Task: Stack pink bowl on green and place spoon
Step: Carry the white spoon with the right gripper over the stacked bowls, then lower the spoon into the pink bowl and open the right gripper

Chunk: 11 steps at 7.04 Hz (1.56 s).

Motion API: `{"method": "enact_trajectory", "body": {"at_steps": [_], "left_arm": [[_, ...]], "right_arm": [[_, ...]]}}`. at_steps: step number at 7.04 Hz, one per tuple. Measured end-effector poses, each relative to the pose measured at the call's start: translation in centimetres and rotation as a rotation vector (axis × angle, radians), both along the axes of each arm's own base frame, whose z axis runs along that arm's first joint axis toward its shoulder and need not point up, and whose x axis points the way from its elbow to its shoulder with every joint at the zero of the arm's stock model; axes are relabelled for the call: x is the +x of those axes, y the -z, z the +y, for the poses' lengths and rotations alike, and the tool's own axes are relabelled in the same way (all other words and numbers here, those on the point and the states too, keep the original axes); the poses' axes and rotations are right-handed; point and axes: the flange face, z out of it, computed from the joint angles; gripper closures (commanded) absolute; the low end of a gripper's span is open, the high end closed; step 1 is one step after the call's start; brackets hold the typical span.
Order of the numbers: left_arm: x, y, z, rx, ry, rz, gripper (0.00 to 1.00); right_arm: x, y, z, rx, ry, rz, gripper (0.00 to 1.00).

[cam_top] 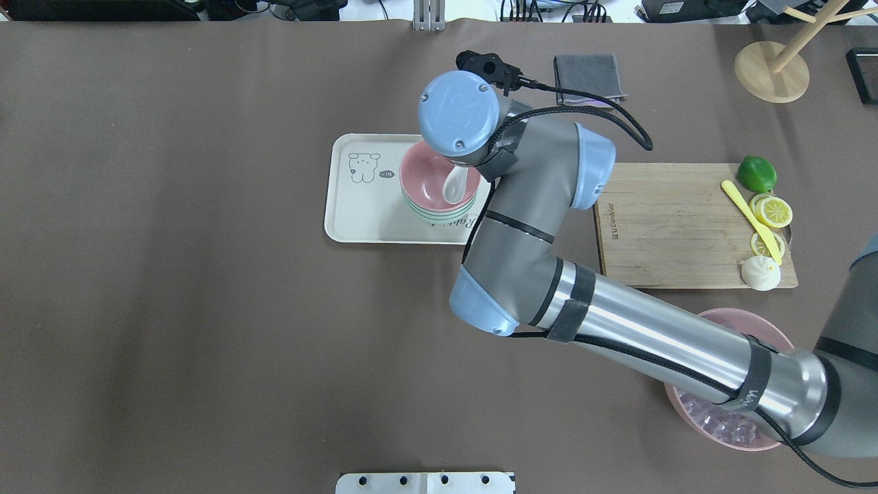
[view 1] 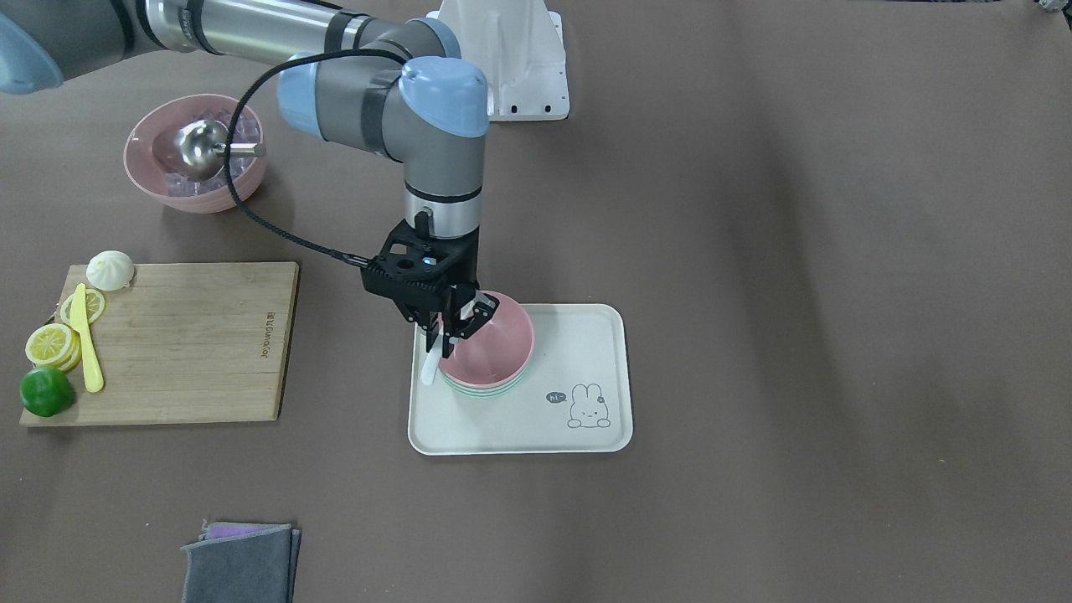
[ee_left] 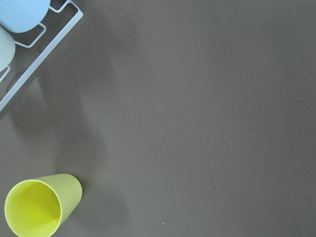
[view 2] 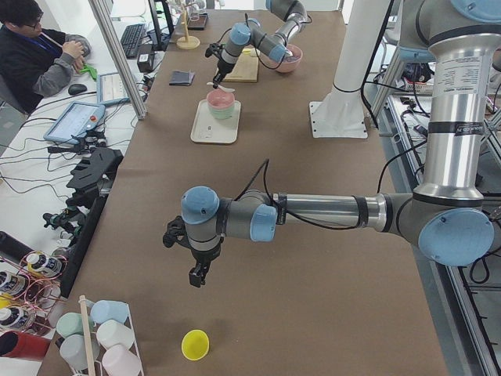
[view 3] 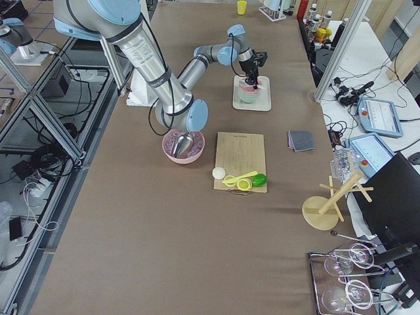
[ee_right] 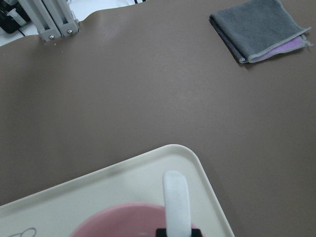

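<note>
A pink bowl [view 1: 496, 347] sits nested on a green bowl [view 1: 484, 392] on a cream tray [view 1: 586, 335]. The stack also shows in the overhead view [cam_top: 424, 175]. My right gripper [view 1: 456, 327] hangs over the pink bowl's rim and is shut on a white spoon [view 1: 430, 367]. The spoon's head hangs above the pink bowl [cam_top: 454, 186]. Its handle sticks out over the rim in the right wrist view [ee_right: 176, 200]. My left gripper [view 2: 197, 276] hovers far away over bare table. I cannot tell whether it is open or shut.
A wooden cutting board [view 1: 184, 343] holds lemon slices, a lime, a yellow knife and a bun. A large pink bowl [view 1: 197, 188] holds ice and a metal scoop. A grey cloth [view 1: 243, 565] lies nearby. A yellow cup [ee_left: 37, 207] lies below my left wrist.
</note>
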Motion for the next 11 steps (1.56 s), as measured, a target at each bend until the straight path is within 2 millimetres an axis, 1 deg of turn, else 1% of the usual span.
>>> {"method": "enact_trajectory", "body": {"at_steps": [1,2,3,4,5,6,7,10,11], "left_arm": [[0.0,-0.3,0.1,-0.006,0.0,0.0,0.02],[0.0,-0.5,0.2,-0.01,-0.001,0.0,0.02],[0.0,-0.7,0.3,-0.009,-0.001,0.0,0.02],[0.0,-1.3,0.3,-0.002,0.0,0.0,0.02],[0.0,-2.2,0.2,0.018,0.0,0.0,0.02],[0.0,-3.3,0.1,0.046,0.0,0.003,0.02],[0.2,-3.9,0.0,0.064,0.0,0.021,0.02],[0.8,-3.5,-0.4,0.073,-0.008,0.098,0.02],[0.8,-3.5,-0.5,0.061,-0.001,0.102,0.02]], "right_arm": [[-1.6,0.1,0.6,0.004,-0.004,0.017,1.0],[-2.4,0.0,1.0,0.008,-0.005,0.027,1.0],[-2.8,-0.2,1.3,0.009,-0.003,0.033,1.0],[-2.9,-0.3,1.4,0.009,-0.002,0.036,0.89],[-2.9,-0.3,1.4,0.011,0.0,0.038,0.01],[-2.9,-0.5,1.3,0.015,0.001,0.042,0.0],[-2.8,-0.6,1.2,0.021,-0.004,0.048,0.0],[-2.2,-0.3,0.7,0.042,-0.014,0.054,0.0],[-1.1,-0.5,-0.2,0.048,-0.005,0.06,0.0]]}}
